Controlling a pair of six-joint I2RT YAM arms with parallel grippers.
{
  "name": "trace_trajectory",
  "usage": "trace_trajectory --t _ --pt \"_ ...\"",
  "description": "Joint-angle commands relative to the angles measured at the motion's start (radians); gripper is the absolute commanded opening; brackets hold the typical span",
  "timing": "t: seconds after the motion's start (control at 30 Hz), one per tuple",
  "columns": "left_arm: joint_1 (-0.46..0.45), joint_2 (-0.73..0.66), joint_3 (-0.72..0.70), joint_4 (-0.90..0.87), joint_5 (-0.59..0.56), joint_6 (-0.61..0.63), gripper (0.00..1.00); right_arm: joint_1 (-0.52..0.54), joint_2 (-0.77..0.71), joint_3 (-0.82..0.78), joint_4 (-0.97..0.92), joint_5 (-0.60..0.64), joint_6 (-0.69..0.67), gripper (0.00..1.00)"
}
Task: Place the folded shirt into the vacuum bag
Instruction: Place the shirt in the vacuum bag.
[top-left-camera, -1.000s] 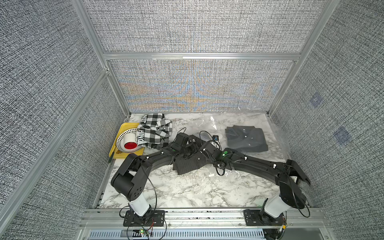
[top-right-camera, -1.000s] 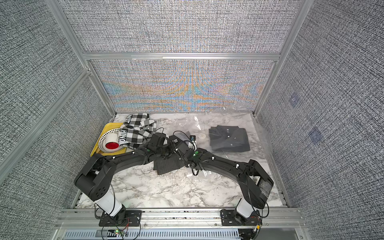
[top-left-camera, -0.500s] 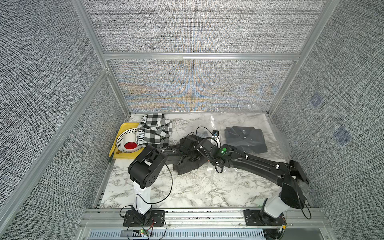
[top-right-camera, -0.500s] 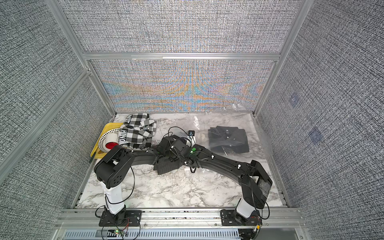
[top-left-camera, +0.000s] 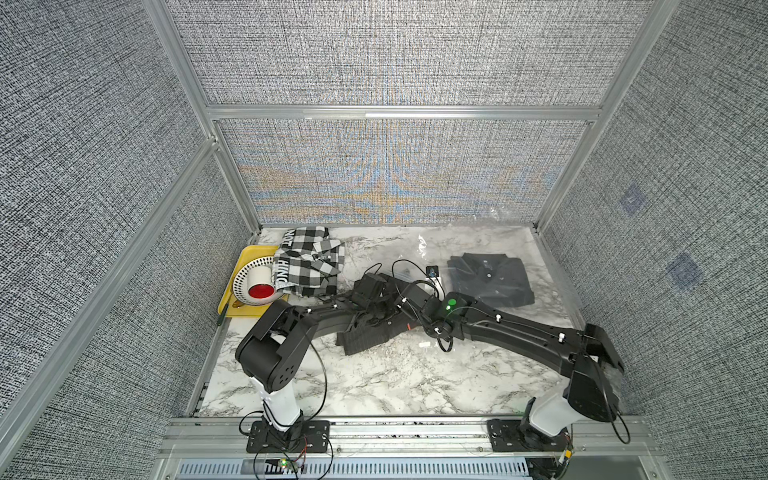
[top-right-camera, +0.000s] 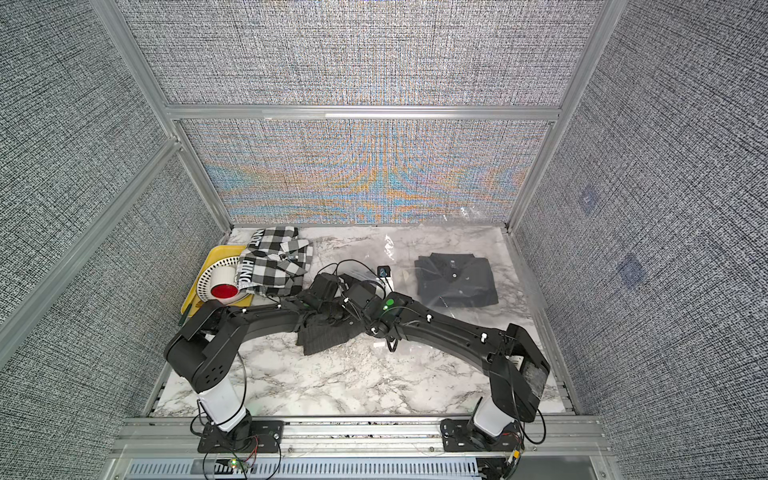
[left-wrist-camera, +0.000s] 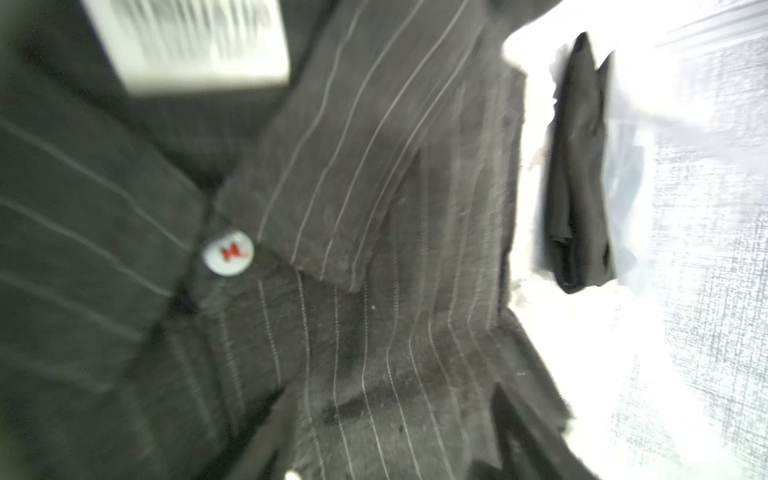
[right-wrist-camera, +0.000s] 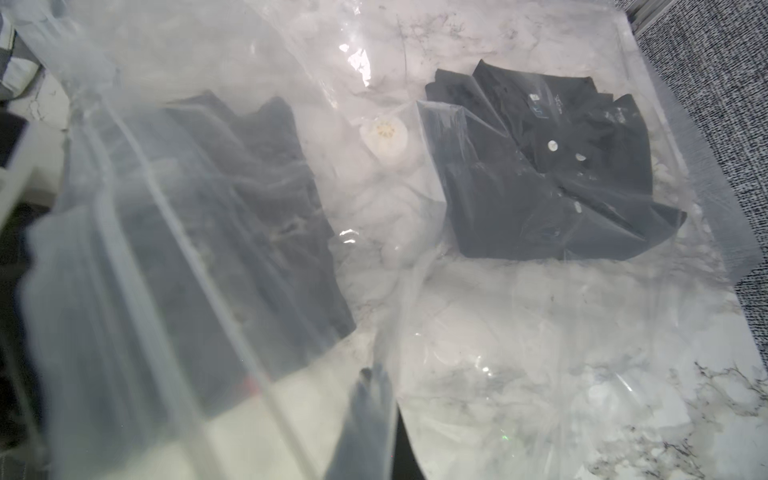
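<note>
A folded dark pinstriped shirt lies mid-table under both wrists. In the left wrist view it fills the frame, and my left gripper stands open over it, one finger on each side. The see-through vacuum bag is spread at the back right with a dark folded shirt inside and its white valve showing. My right gripper is shut on the bag's edge, holding the film up. Part of the pinstriped shirt shows through that film.
A black-and-white checked shirt lies at the back left, partly over a yellow tray holding a patterned white plate and a white cup with a red inside. Fabric walls with metal posts enclose the marble table. Cables loop above the wrists.
My left jaws have spread wider over the pinstriped shirt. The left gripper has come down a little toward the shirt. The right arm still holds the bag edge.
</note>
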Motion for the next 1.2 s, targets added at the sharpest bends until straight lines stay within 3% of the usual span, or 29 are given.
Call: trace_trajectory --t 0.0,0.17,0.27,0.6,0.67,0.77,0.9,1.0,1.17 --pt "-0.004 -0.050 0.056 -0.165 -0.044 0.069 0.92 0.012 0.001 -0.011 0.028 -0.027 0.020 0.00" --pt "-0.041 0.009 0.160 -0.291 -0.127 0.165 0.94 0.030 0.031 0.000 0.026 -0.032 0.080 0.00" --pt "-0.090 0.060 0.198 -0.331 -0.252 0.246 0.92 0.032 0.042 0.011 0.009 -0.021 0.104 0.00" --pt "-0.190 0.113 0.191 -0.113 -0.569 0.557 0.99 0.005 -0.041 -0.064 0.096 -0.081 0.103 0.00" --pt "-0.213 0.148 0.201 -0.064 -0.582 0.636 1.00 -0.001 -0.052 -0.079 0.118 -0.099 0.097 0.00" --pt "-0.216 0.224 0.262 -0.045 -0.474 0.710 1.00 -0.002 -0.047 -0.076 0.116 -0.107 0.096 0.00" --pt "-0.216 0.353 0.422 -0.189 -0.464 0.738 0.99 -0.001 -0.043 -0.078 0.118 -0.123 0.094 0.00" --pt "-0.211 0.405 0.486 -0.281 -0.508 0.727 0.91 -0.001 -0.044 -0.084 0.120 -0.127 0.094 0.00" --pt "-0.209 0.419 0.459 -0.298 -0.548 0.701 0.68 0.000 -0.047 -0.094 0.122 -0.126 0.092 0.00"
